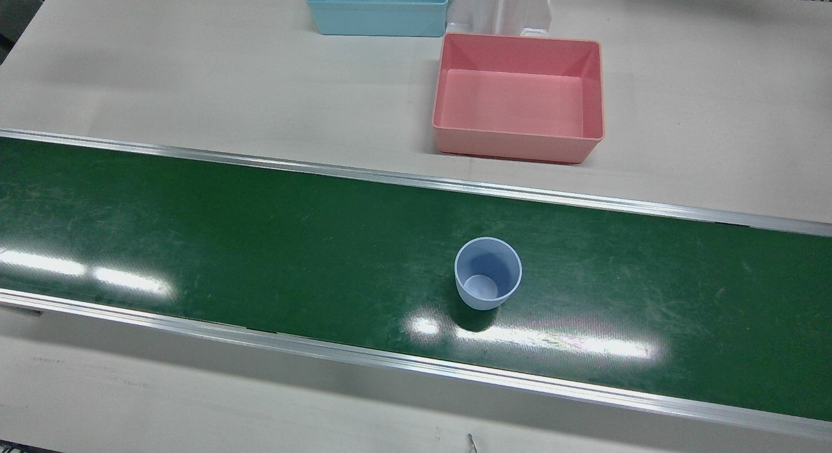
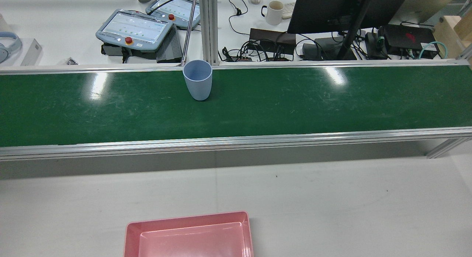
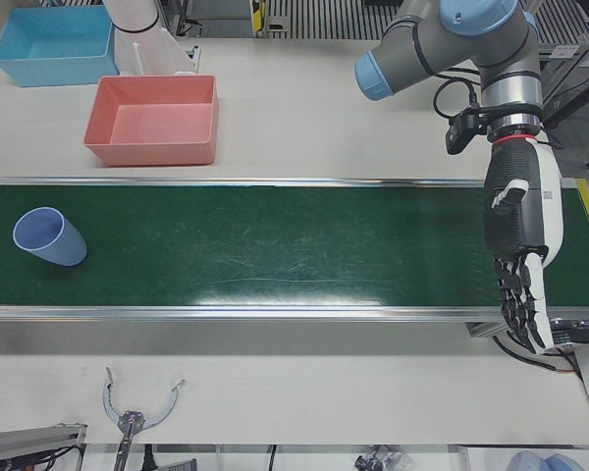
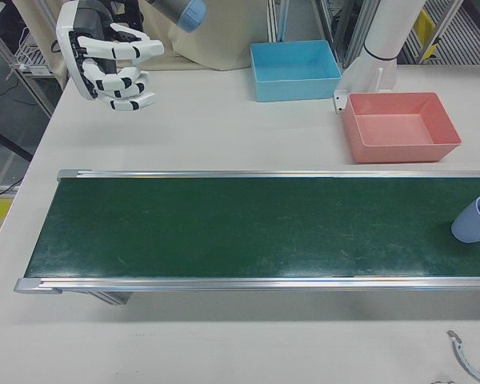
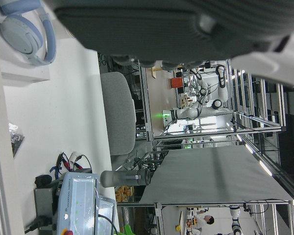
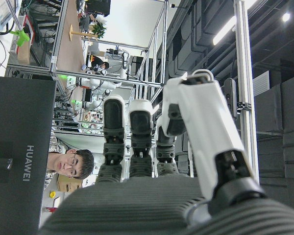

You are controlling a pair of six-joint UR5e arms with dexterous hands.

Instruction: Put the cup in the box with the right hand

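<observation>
The green conveyor belt point(image 1: 260, 245) crosses the whole table point(image 1: 195, 82), aluminium rails along both long edges. On the robot-side strip of table beyond it sits the pink box point(image 1: 518, 95), empty, close to the belt's rail; a blue box point(image 1: 377, 8) stands further back, at the table's robot-side edge. The cup point(image 1: 487, 273) stands upright on the belt, mouth up, nearer the operator-side rail, roughly opposite the pink box.

The right hand point(image 4: 110, 66) hangs over the far corner of the table beyond the belt's end, well apart from the cup, fingers loosely curled and holding nothing. The left hand point(image 3: 518, 255) hangs off the opposite end of the belt, fingers pointing down and apart, also empty.

The step in hand looks like the reach. The right hand should travel along the belt, approach the cup from the side, and wrap the wall below the rim; a tapered cup tips easily if nudged high.
</observation>
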